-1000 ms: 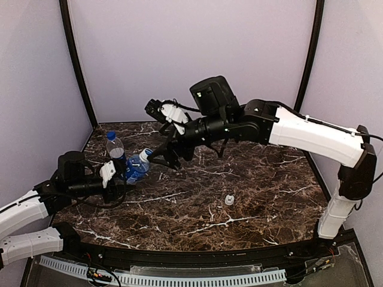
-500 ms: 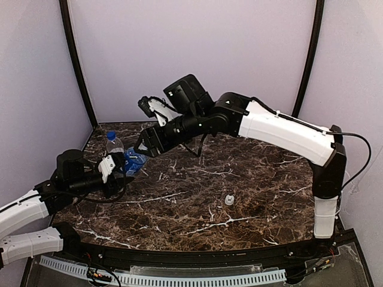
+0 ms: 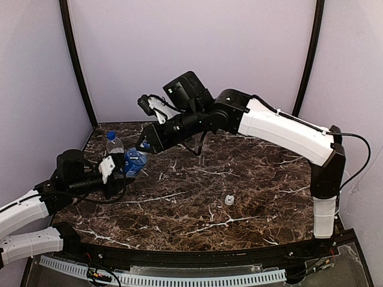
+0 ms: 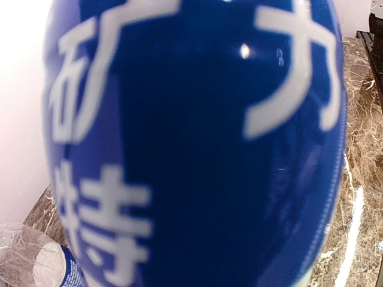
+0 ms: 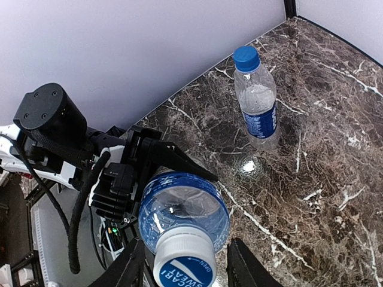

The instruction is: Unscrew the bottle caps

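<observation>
My left gripper (image 3: pixel 121 168) is shut on a blue-labelled bottle (image 3: pixel 135 161), held tilted above the table; its label (image 4: pixel 191 143) fills the left wrist view. In the right wrist view the left fingers (image 5: pixel 170 156) clamp the bottle (image 5: pixel 182 206) below its neck. The pale blue-and-white cap (image 5: pixel 184 267) sits on it. My right gripper (image 5: pixel 184 246) straddles this cap, open, with a small gap on each side. A second bottle (image 5: pixel 257 101) with a dark blue cap (image 5: pixel 246 58) stands upright near the back left corner.
A small white cap (image 3: pixel 229 200) lies loose on the marble table (image 3: pixel 251 179), right of centre. The standing bottle (image 3: pixel 114 145) is just behind the held one. Purple walls close in the back and sides.
The right arm has swung left, bringing its gripper over the held bottle's cap, and its jaws have narrowed. The left gripper has drawn the bottle slightly toward the back.
</observation>
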`<state>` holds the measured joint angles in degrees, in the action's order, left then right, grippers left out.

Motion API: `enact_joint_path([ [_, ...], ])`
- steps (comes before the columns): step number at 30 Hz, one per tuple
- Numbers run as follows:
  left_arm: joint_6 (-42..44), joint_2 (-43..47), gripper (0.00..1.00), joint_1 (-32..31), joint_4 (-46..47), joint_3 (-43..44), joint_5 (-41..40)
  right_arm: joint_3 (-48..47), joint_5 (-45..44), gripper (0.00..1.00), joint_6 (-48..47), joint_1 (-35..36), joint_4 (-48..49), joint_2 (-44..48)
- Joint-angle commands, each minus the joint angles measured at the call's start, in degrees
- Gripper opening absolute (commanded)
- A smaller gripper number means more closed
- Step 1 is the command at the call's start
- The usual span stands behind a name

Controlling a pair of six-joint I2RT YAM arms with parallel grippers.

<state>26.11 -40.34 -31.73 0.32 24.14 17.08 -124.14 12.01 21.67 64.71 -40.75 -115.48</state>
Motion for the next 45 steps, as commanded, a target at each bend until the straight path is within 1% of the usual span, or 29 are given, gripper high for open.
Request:
enact_joint_path([
  [1, -0.5, 0.2, 0.4, 0.2, 0.0, -0.7, 1.6, -1.6, 0.6, 0.36, -0.1, -0.3, 0.4, -1.3],
  [4, -0.4, 0.1, 0.4, 0.2, 0.0, -0.5, 1.7, -1.2, 2.1, 0.16, -0.2, -0.6, 0.2, -1.0],
  [6, -0.5, 0.1, 0.4, 0.2, 0.0, -0.5, 1.7, -1.2, 4.9, 0.01, -1.9, -0.7, 0.3, -1.0],
  [8, -0.8, 0.1, 0.4, 0.2, -0.7, -0.5, 1.9, -2.0, 13.6, 0.0, -7.3, -0.6, -0.5, -1.0],
  [9, -0.9, 0.1, 0.4, 0.2, -1.2, -0.4, 2.4, -2.3, 16.7, 0.0, -11.1, -0.3, -1.6, -0.6],
  [10, -1.2, 0.1, 0.4, 0.2, -1.8, -0.3, 3.0, -2.1, 18.6, 0.0, -17.0, 0.6, -3.1, 0.0],
  [12, -1.4, 0.2, 0.4, 0.2, -3.2, 0.0, 5.8, 0.6, 19.2, 0.0, -31.0, 3.4, -6.5, 2.6],
  [14, -0.8, 0.2, 0.4, 0.2, -5.6, 0.6, 11.3, 5.8, 18.6, 0.0, -45.8, 6.3, -8.5, 5.8],
  [15, -0.5, 0.2, 0.4, 0.2, -6.8, 1.1, 15.9, 9.1, 17.3, 0.0, -52.5, 7.2, -8.4, 7.5],
  [16, 0.3, 0.1, 0.4, 0.2, -9.2, 1.4, 18.5, 12.2, 15.3, 0.0, -58.2, 8.1, -8.2, 9.0],
  [17, 0.6, 0.0, 0.41, 0.2, -10.3, 1.9, 23.1, 14.6, 12.2, 0.0, -63.5, 8.9, -8.2, 9.9],
  [18, 0.8, 0.0, 0.41, 0.2, -12.4, 2.1, 24.9, 16.3, 7.6, 0.0, -70.8, 10.0, -8.4, 10.4],
  [19, 1.0, 0.2, 0.42, 0.2, -13.2, 2.5, 27.3, 17.3, 2.2, 0.0, -75.8, 11.3, -8.7, 10.4],
  [20, 1.2, 0.3, 0.42, 0.2, -15.1, 2.6, 28.1, 17.5, -3.0, 0.0, -79.4, 12.7, -8.9, 10.1],
  [22, 3.1, 0.6, 0.42, 0.2, -17.9, 3.0, 29.2, 16.9, -11.1, 0.0, -84.8, 14.4, -8.4, 9.2],
  [27, 5.1, 0.8, 0.42, 0.2, -20.1, 3.0, 29.8, 19.5, -17.1, 0.0, -91.5, 14.3, -3.2, 9.5],
  [28, 5.0, 0.9, 0.41, 0.2, -19.9, 2.8, 29.6, 20.7, -18.3, 0.07, -91.7, 14.4, -0.6, 10.0],
  [29, 5.0, 1.2, 0.41, 0.2, -19.7, 2.7, 29.3, 22.3, -19.4, 0.27, -91.3, 14.4, 2.2, 10.5],
  [30, 4.9, 1.2, 0.41, 0.2, -19.6, 2.5, 28.8, 23.5, -20.3, 0.51, -90.9, 14.4, 4.9, 11.1],
  [32, 3.8, 1.5, 0.41, 0.2, -18.5, 1.9, 27.8, 26.0, -21.5, 0.86, -88.2, 14.4, 10.5, 12.7],
  [33, 2.2, 1.7, 0.41, 0.2, -17.0, 1.7, 27.3, 27.0, -21.7, 0.97, -86.2, 14.3, 13.3, 13.6],
  [37, -2.5, 2.3, 0.41, 0.2, -11.1, -0.1, 21.2, 29.9, -19.1, 0.99, -72.4, 12.9, 22.5, 18.2],
  [39, -5.0, 2.4, 0.42, 0.2, -6.7, -1.4, 15.7, 33.2, -16.1, 0.99, -59.9, 11.1, 29.6, 21.0],
  [40, -6.0, 2.4, 0.42, 0.2, -4.8, -2.6, 10.9, 35.1, -14.4, 0.98, -54.2, 9.9, 33.2, 21.9],
  [41, -7.5, 2.4, 0.42, 0.2, -1.8, -3.2, 8.7, 36.6, -13.0, 0.99, -47.8, 8.5, 35.4, 22.6],
  [42, -7.8, 2.3, 0.42, 0.2, 0.0, -4.0, 4.8, 37.1, -11.6, 0.98, -41.6, 7.2, 36.2, 22.7],
  [43, -7.8, 2.3, 0.42, 0.2, 2.3, -4.4, 3.2, 37.0, -10.3, 0.99, -35.5, 5.7, 36.1, 22.5],
  [45, -7.0, 2.3, 0.41, 0.2, 3.4, -4.9, 0.2, 36.3, -7.1, 0.99, -23.5, 2.6, 35.7, 21.8],
])
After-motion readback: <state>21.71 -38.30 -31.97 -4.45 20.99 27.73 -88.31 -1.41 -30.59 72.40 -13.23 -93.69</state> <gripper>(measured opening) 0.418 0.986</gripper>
